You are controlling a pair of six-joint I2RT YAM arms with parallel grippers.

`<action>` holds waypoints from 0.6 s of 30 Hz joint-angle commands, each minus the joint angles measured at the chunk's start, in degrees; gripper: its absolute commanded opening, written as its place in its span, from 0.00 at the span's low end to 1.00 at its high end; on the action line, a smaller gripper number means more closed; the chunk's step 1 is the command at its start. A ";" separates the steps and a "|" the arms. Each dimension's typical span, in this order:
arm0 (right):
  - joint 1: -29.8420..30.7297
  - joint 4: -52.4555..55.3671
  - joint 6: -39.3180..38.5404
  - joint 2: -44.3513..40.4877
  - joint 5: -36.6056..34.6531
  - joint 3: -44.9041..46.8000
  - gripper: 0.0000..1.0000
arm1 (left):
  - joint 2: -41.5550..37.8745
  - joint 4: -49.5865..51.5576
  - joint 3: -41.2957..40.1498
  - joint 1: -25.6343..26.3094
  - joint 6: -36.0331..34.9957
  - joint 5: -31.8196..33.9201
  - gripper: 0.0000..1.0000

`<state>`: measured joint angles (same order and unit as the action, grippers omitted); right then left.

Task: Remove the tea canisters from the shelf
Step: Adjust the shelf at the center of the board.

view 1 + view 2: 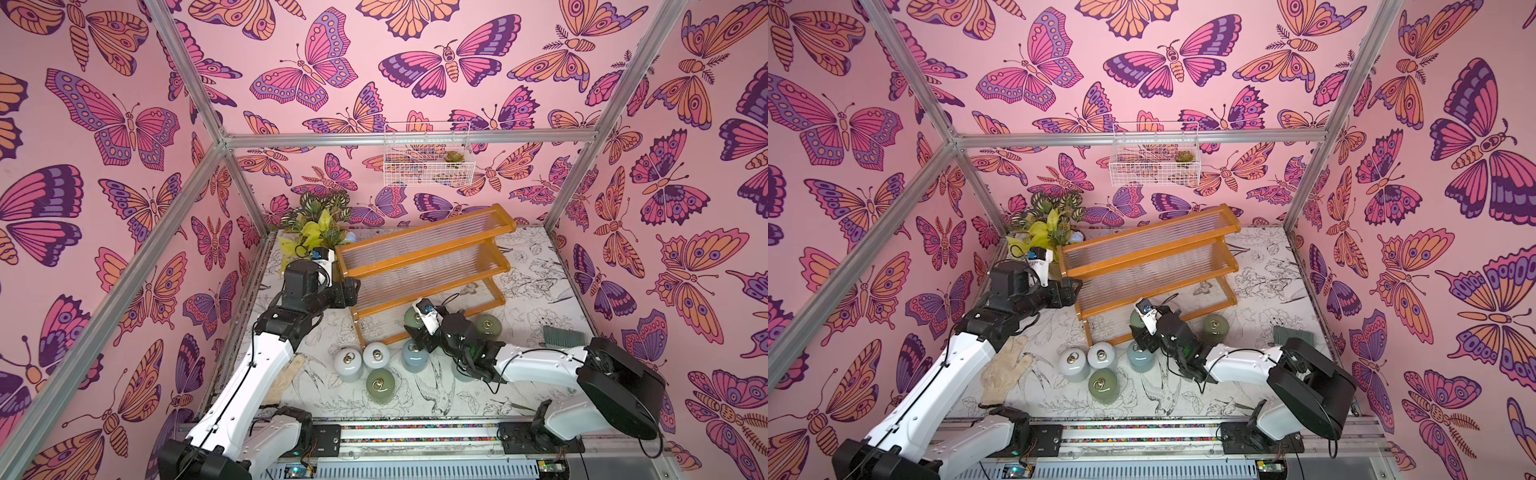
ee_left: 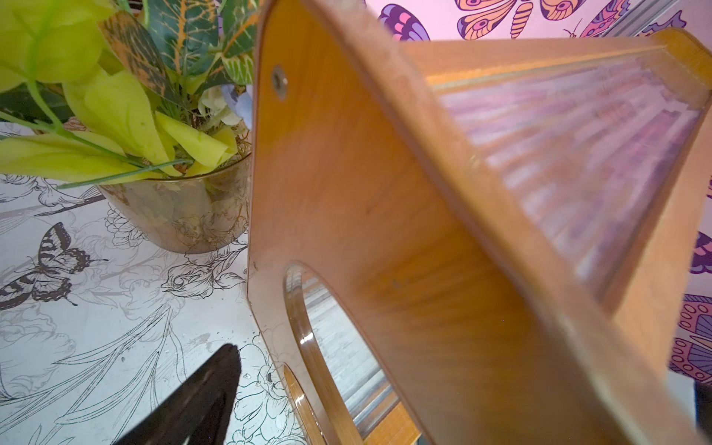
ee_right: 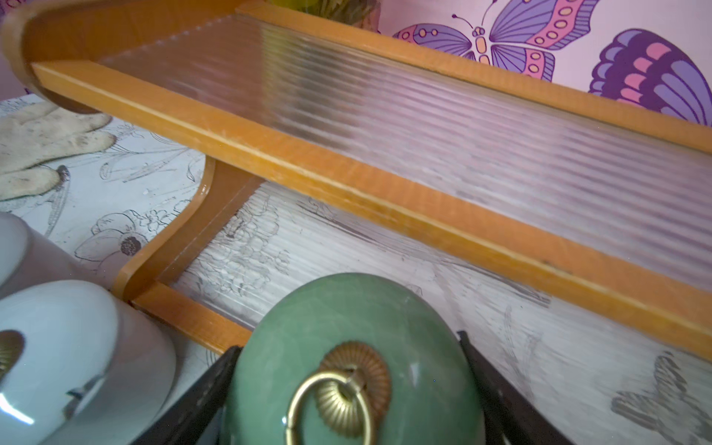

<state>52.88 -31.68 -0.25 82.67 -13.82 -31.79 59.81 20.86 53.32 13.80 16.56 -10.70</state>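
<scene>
Right wrist view: right gripper [image 3: 348,343] snug around 1 sage green canister [image 3: 308,319]; left wrist view: left gripper [image 2: 468,366] spread astride shelf [image 2: 346,192] end.

You can see the fingertips of the left gripper [image 1: 352,291] in either top view, at the shelf's left end. The right gripper [image 3: 348,343] covers most of the sage green canister [image 1: 409,317], and the right wrist view crops that canister's body.

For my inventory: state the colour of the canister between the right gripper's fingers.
Sage green canister; best in the right wrist view.
</scene>
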 commanded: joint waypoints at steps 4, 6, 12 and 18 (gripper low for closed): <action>-0.52 2.85 4.89 -5.23 -9.83 2.06 0.38 | -1.84 -2.28 -0.49 -0.32 0.21 0.67 0.86; -0.73 3.80 5.56 -5.97 -11.79 2.57 0.38 | -2.06 -2.25 -0.58 -0.31 0.23 0.75 0.86; -1.38 5.80 7.76 -5.57 -14.18 2.69 0.38 | -2.16 -2.18 -0.41 -0.35 0.23 0.52 0.86; -1.73 4.96 8.98 -5.48 -10.67 3.72 0.38 | -2.76 -2.14 -0.85 -0.33 0.41 0.50 0.86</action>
<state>51.72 -25.96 7.70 78.08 -24.38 -28.60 58.33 20.97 53.12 13.80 16.58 -10.72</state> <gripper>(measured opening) 0.832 0.860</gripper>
